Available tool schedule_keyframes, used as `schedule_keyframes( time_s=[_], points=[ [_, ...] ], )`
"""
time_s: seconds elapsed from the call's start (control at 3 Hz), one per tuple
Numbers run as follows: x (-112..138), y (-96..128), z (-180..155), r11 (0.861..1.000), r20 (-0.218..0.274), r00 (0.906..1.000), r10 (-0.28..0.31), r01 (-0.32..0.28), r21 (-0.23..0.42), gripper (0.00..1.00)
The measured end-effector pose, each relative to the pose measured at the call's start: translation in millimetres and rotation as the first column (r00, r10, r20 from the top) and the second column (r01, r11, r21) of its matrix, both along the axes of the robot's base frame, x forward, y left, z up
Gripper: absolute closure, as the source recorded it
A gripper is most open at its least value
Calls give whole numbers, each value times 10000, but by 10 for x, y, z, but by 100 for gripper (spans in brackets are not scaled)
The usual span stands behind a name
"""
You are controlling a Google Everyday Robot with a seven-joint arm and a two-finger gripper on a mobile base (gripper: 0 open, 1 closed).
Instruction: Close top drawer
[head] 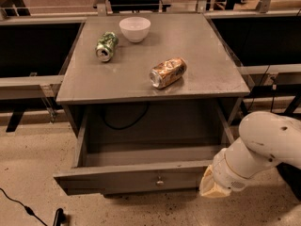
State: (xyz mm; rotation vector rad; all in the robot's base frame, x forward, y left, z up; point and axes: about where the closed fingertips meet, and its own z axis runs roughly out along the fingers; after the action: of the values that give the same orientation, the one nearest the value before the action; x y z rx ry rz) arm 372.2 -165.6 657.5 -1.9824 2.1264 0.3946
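The top drawer (117, 179) of the grey metal cabinet is pulled far out toward me. Its deep box looks empty inside. Its flat front panel carries one small round silver knob (160, 181). My white arm (263, 147) comes in from the right. The gripper (214, 186), a tan piece at the arm's end, sits low at the right end of the drawer front, level with the panel and close against its corner. No lower drawer fronts show.
On the cabinet top (207, 65) lie a green can (106, 46) and a brown can (168, 72), both on their sides, and a white bowl (135, 28) stands at the back. A black cable (123, 122) hangs behind the drawer opening. Another cable (23, 208) lies on the floor at left.
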Motion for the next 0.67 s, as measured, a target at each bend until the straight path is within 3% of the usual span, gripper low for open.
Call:
schedule_keyframes(
  time_s=[0.67],
  points=[
    [265,52,-129,9981,609,9965,-579,566,236,6]
  ],
)
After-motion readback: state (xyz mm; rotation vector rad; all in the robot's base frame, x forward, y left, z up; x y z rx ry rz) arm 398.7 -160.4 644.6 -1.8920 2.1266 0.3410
